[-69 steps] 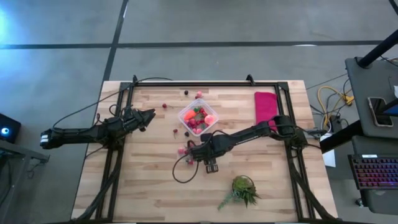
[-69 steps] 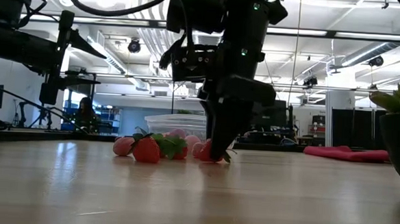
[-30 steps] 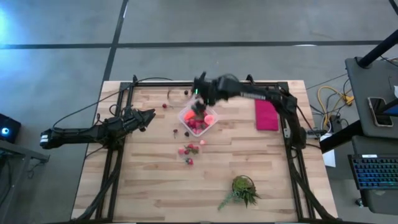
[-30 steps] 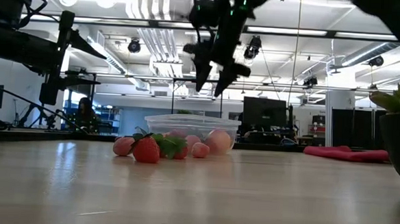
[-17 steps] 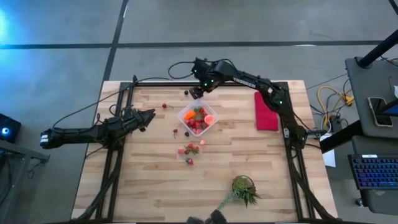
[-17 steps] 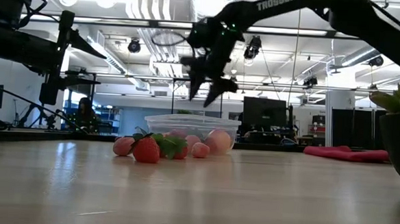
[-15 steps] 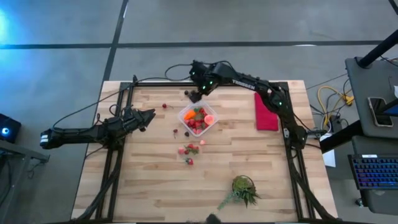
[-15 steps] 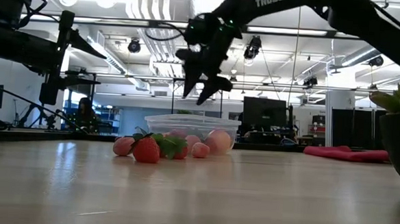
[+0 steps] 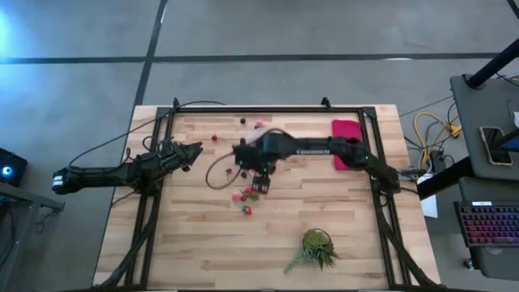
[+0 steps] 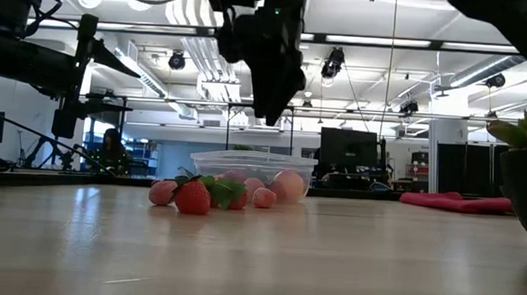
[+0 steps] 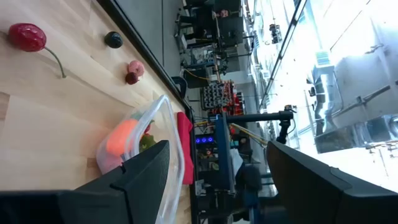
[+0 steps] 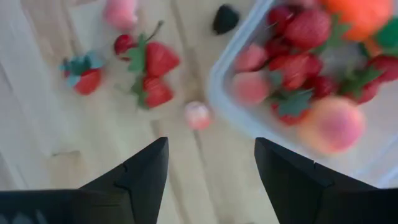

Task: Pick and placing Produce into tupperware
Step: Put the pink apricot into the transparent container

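1. The wooden table point(image 9: 195, 235) carried everything, with a flat magenta cloth point(image 9: 344, 130) near its far right side and a green spiky plant point(image 9: 316, 247) near the front edge.
2. The right arm reached across the middle of the table, and the right gripper point(image 9: 258, 180) hung in the air above the tupperware's near edge; its fingers point(image 12: 140, 177) were spread apart with nothing between them.
3. The left arm lay at the table's left side, and the left gripper point(image 9: 195, 149) pointed toward the container, jaws spread and empty.
4. The tupperware point(image 10: 251, 172) sat on the table near the middle, toward the far side, holding strawberries point(image 12: 308, 28), a peach-coloured piece point(image 12: 333, 124) and an orange piece point(image 11: 120, 137).
5. Loose produce lay outside it: a cluster of strawberries point(image 12: 152, 71) just in front, a cherry point(image 11: 26, 36), and a dark berry point(image 11: 113, 39) near the far edge.
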You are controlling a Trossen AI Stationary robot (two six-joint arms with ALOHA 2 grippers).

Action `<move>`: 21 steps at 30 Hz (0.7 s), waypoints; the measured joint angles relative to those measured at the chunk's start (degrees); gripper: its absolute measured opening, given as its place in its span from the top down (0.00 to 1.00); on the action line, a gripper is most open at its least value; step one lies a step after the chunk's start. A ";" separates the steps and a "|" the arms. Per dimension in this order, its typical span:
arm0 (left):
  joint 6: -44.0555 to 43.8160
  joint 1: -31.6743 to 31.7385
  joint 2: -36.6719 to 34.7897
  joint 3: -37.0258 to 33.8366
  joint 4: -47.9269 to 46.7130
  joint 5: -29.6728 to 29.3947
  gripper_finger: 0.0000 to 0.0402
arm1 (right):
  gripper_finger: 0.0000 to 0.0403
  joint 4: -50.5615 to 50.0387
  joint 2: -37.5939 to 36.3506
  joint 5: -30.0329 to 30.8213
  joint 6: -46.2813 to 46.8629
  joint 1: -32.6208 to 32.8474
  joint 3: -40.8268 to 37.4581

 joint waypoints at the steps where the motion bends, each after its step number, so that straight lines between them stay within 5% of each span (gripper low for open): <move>1: 0.01 0.02 -0.03 0.00 0.06 -0.01 0.36 | 0.43 0.22 -0.10 0.07 1.47 0.91 -0.92; 13: -0.01 0.02 0.08 0.00 0.02 0.01 0.36 | 0.43 13.36 -0.09 4.87 12.57 6.87 -15.49; 21: -0.01 0.01 0.08 0.00 0.05 -0.01 0.36 | 0.44 15.63 -0.32 17.12 13.22 6.98 -20.94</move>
